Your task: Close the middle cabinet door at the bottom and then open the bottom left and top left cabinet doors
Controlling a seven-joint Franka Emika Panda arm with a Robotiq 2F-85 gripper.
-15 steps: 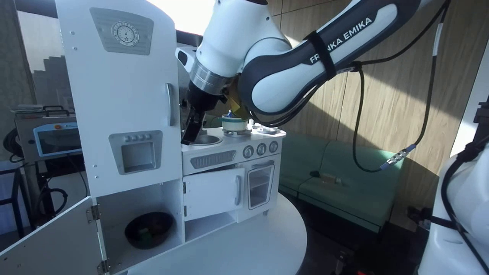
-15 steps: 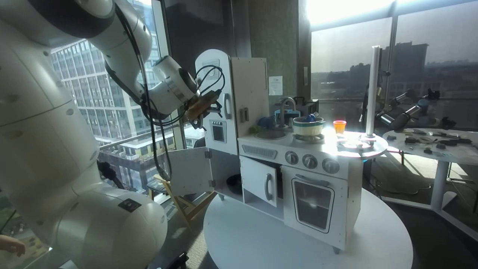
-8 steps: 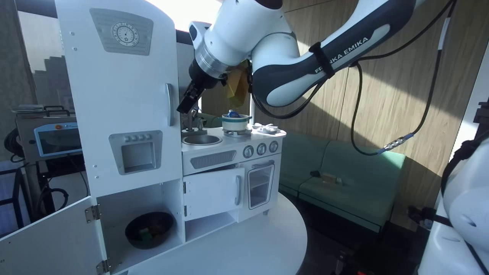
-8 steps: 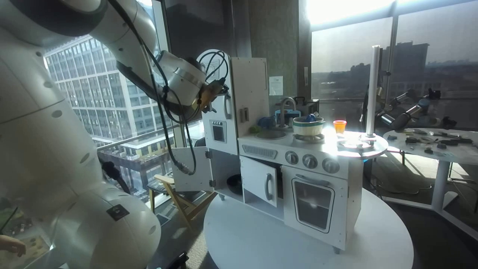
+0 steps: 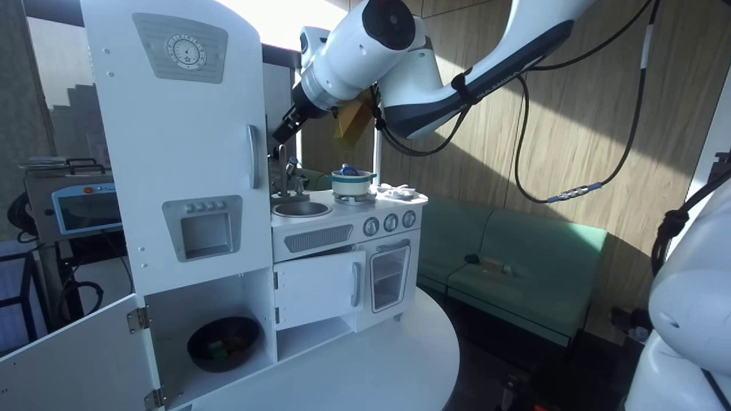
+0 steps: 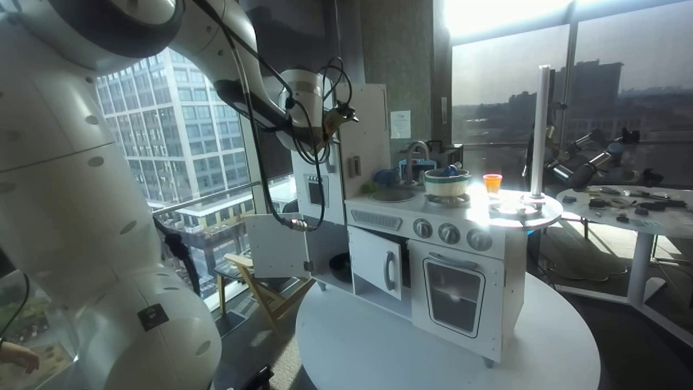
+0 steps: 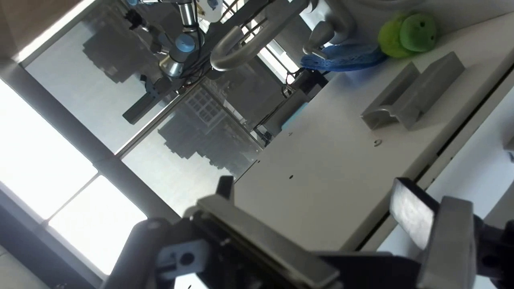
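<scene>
My black two-finger gripper (image 7: 320,199): pale-padded fingers (image 7: 413,214) spread wide; flat white cabinet side panel (image 7: 321,156) shows behind gap.

End effector (image 7: 317,197) aloft, fingers (image 7: 411,213) apart

Room to pass before middle bottom door (image 6: 373,260); bottom left door (image 5: 80,359) juts out; fridge side panel (image 7: 337,160) ahead of gripper (image 7: 315,196)
</scene>
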